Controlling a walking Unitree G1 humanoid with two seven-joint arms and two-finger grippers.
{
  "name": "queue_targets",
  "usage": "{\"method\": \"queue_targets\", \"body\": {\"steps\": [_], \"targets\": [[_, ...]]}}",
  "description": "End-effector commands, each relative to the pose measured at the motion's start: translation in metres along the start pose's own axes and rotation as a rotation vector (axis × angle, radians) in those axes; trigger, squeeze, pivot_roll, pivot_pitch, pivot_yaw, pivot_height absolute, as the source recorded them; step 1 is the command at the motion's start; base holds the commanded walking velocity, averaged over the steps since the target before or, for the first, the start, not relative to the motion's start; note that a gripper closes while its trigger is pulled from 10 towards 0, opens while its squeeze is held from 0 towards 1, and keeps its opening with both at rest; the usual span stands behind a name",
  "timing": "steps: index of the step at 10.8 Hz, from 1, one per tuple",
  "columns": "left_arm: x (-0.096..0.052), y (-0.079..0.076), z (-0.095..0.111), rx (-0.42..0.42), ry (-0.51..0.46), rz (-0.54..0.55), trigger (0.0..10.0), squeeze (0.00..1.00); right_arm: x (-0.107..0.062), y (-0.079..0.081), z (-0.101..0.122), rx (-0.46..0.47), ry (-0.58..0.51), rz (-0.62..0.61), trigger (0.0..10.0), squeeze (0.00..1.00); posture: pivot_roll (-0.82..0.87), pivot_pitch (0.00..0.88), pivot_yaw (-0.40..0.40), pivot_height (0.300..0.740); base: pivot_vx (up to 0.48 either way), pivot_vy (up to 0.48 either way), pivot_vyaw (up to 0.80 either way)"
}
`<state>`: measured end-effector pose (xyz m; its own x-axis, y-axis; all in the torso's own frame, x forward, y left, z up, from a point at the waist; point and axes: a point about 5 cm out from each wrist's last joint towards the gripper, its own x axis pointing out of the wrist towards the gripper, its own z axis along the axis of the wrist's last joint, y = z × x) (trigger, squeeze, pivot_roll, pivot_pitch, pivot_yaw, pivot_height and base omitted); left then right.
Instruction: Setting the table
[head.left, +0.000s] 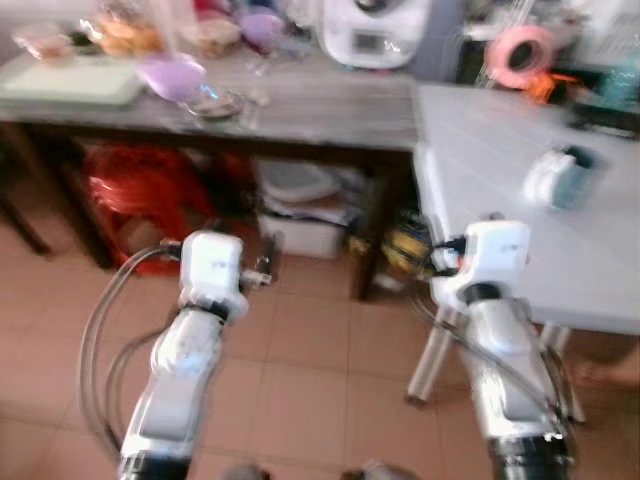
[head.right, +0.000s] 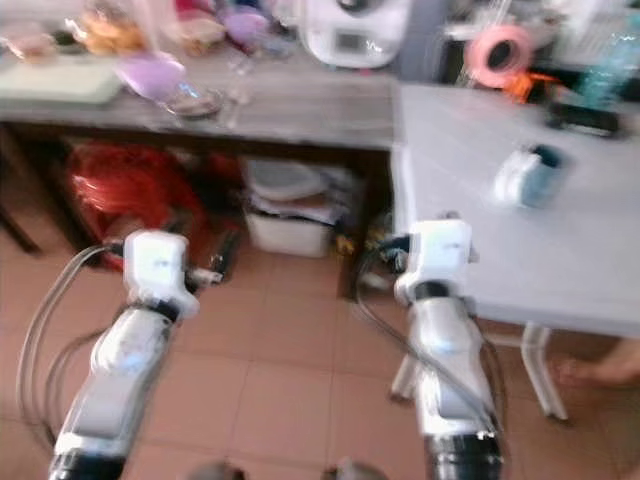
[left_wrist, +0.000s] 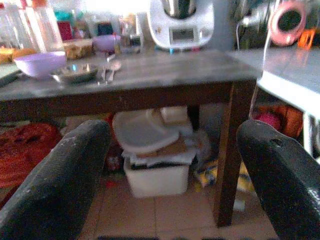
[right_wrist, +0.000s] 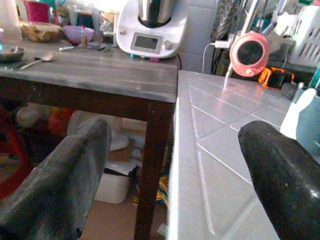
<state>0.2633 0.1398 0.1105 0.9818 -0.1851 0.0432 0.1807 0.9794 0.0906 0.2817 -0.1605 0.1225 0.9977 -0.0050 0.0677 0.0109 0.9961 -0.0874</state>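
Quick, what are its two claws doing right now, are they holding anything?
Left claw: open, holding nothing, facing the dark wooden table.
Right claw: open, holding nothing, near the white tiled table.

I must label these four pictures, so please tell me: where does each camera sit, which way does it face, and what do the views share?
Left eye: on the head, looking forward and down at the wooden table, white table and both silver arms.
Right eye: beside it, same scene.
Left wrist: on the left arm, facing the wooden table's side between the open left hand.
Right wrist: on the right arm, facing both tables' junction between the open right hand.
Shared: the white appliance.
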Motion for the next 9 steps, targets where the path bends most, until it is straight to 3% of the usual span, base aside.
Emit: {"method": "queue_targets", "body": {"steps": [1, 6, 9], "targets": [[0.0014, -0.0023, 0.0038, 0.0, -0.017, -0.009, 10.0, 0.0, 0.0007, -0.0074, 0.0029, -0.015, -0.012, -0.023, 10.0, 0.0, 0.03, 0.0, 0.008, 0.74, 0.0, -0.442, 0.0], [0.0023, -0.0035, 0.0047, -0.004, -0.019, -0.01, 10.0, 0.0, -0.0012, -0.0086, -0.0014, -0.033, 0.005, -0.048, 10.0, 0.0, 0.03, 0.0, 0.01, 0.74, 0.0, -0.433, 0.0], [0.0005, -0.0066, 0.0051, -0.021, -0.03, -0.034, 10.0, 0.0, -0.002, -0.0111, -0.0034, -0.02, 0.014, -0.057, 10.0, 0.0, 0.03, 0.0, 0.012, 0.74, 0.0, 0.0, 0.0]]}}
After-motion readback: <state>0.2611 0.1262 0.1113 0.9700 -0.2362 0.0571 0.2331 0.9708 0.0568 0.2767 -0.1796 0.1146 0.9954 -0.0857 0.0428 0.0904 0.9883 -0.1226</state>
